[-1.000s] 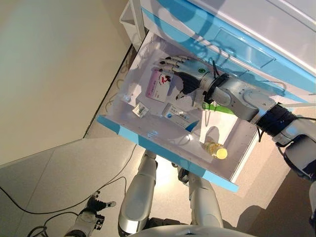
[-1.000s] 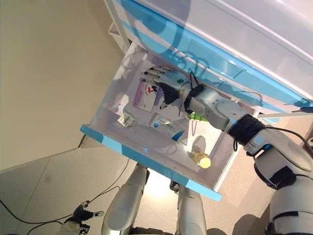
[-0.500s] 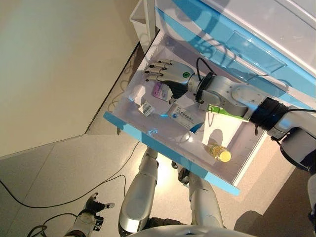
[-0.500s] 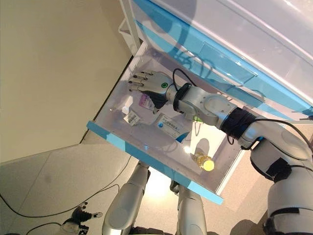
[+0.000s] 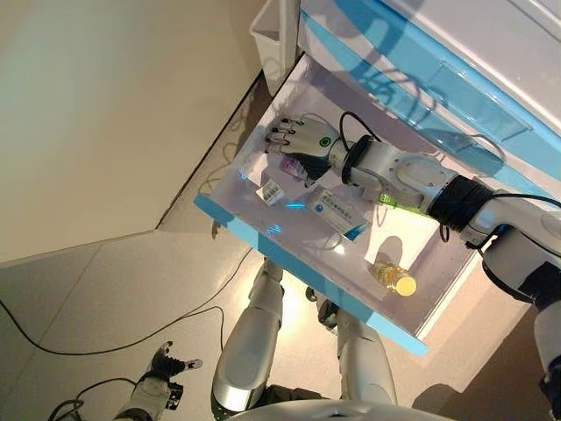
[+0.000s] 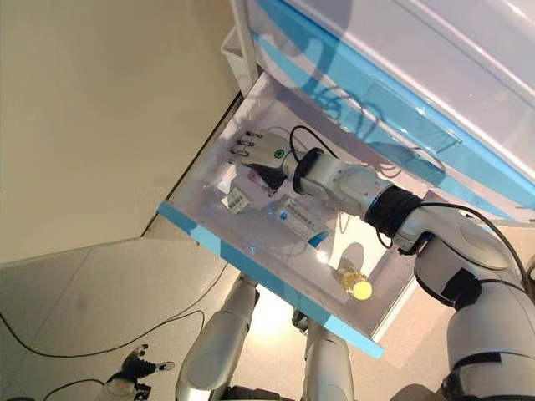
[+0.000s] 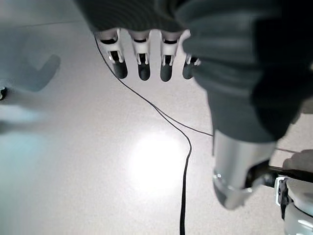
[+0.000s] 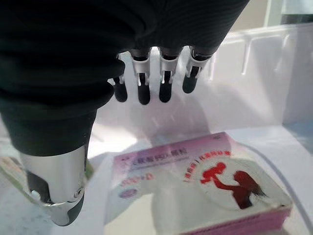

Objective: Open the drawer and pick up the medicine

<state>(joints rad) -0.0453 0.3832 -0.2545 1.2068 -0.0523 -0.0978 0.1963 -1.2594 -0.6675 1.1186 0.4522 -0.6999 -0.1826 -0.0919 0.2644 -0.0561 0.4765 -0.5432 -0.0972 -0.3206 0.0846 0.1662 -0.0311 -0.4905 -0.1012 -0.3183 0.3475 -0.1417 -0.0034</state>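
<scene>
The white drawer with a blue front (image 5: pixel 298 276) stands pulled out of the cabinet. My right hand (image 5: pixel 302 140) reaches into its far left part, open, hovering just above a pink and white medicine box (image 8: pixel 195 191). In the right wrist view its fingers (image 8: pixel 165 84) are straight and the thumb stands apart, neither touching the box. From the head views the hand covers most of that box (image 5: pixel 292 167). My left hand (image 5: pixel 162 373) hangs low near the floor, open and holding nothing.
Also in the drawer are a white and blue box (image 5: pixel 337 209), a small white pack (image 5: pixel 270 191), a green item (image 5: pixel 394 202) and a yellow-capped bottle (image 5: pixel 394 279). The blue-trimmed cabinet (image 5: pixel 456 53) rises above, with a white bin (image 5: pixel 272 31) at its left.
My right hand has moved left across the drawer until it lies over the pink box, which showed beside it before. The camera has also shifted.
</scene>
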